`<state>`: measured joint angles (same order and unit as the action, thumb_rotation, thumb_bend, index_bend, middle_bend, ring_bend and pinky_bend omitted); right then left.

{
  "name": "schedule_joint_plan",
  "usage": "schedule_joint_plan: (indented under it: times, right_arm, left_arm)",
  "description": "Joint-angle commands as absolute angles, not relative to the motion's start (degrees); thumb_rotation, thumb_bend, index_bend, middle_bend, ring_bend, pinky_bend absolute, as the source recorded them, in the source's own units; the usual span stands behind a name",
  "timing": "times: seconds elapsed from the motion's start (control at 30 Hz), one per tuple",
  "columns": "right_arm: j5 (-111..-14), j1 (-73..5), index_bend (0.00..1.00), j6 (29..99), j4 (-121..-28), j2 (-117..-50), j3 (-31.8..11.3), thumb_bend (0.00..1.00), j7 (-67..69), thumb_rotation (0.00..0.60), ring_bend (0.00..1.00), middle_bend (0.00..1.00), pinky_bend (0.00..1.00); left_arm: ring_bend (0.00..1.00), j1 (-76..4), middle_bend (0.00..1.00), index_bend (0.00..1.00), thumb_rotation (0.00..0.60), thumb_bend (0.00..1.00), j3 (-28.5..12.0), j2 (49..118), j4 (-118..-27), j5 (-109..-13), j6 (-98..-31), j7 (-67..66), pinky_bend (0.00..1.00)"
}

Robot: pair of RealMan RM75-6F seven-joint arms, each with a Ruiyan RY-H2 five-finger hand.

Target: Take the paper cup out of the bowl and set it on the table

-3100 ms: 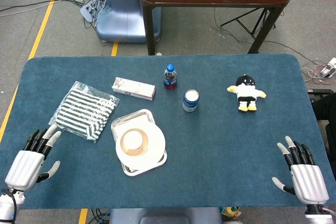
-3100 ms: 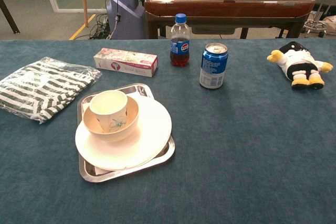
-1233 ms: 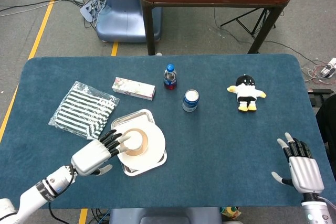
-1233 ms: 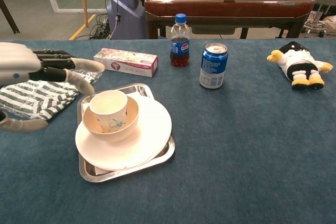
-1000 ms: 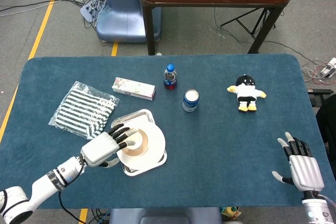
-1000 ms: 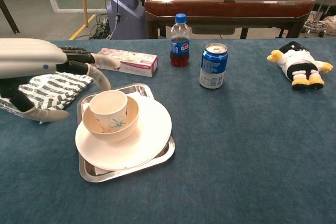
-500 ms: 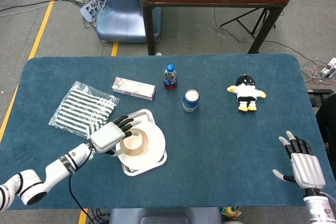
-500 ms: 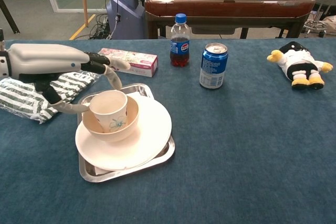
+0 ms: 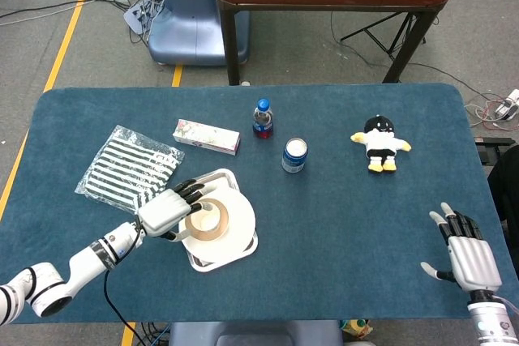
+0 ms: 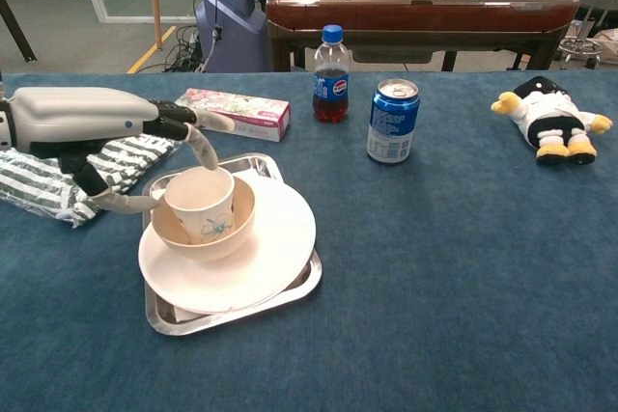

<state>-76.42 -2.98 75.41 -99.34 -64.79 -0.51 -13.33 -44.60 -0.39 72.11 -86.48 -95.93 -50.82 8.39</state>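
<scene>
A white paper cup (image 10: 201, 203) with a flower print stands upright in a tan bowl (image 10: 205, 232). The bowl sits on a white plate (image 10: 261, 258) in a steel tray (image 10: 253, 306). From above, the cup (image 9: 206, 218) shows inside the bowl (image 9: 212, 231). My left hand (image 10: 92, 123) is at the cup's left side, fingers spread around the rim and thumb by its near left wall; no firm grip shows. My left hand (image 9: 168, 209) partly covers the tray's left edge. My right hand (image 9: 465, 255) hovers open at the table's near right corner.
A striped cloth bag (image 9: 130, 169) lies left of the tray, a flowered box (image 10: 235, 114) behind it. A cola bottle (image 10: 331, 73) and blue can (image 10: 393, 121) stand at mid-table. A plush penguin (image 10: 548, 120) lies at the far right.
My left hand came in from the near left corner to the tray and now has its fingers around the cup. In the last half second it barely moved. The right hand stayed.
</scene>
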Motion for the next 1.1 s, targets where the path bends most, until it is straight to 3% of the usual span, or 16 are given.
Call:
schedule_joint_plan:
  times: [0.03,1.1]
  right_arm:
    - [-76.4,-2.9,0.00,75.6,-99.4,-64.8,-0.5,0.22,-13.4,0.600,0.00,0.00,0.00]
    - [-77.8,-2.7,0.00,76.8,-99.7,-65.3,0.6,0.22,-14.4,0.600,0.00,0.00,0.00]
  left_arm:
    - [0.00,-44.3,0.00,0.25,0.600,0.32,0.0,72.4,-86.4,-95.6,-51.3,8.6,0.00]
    - [0.00,-41.1,0.00,0.29,0.600,0.32,3.4,76.3,-82.1,-95.9,-57.2,9.4,0.00]
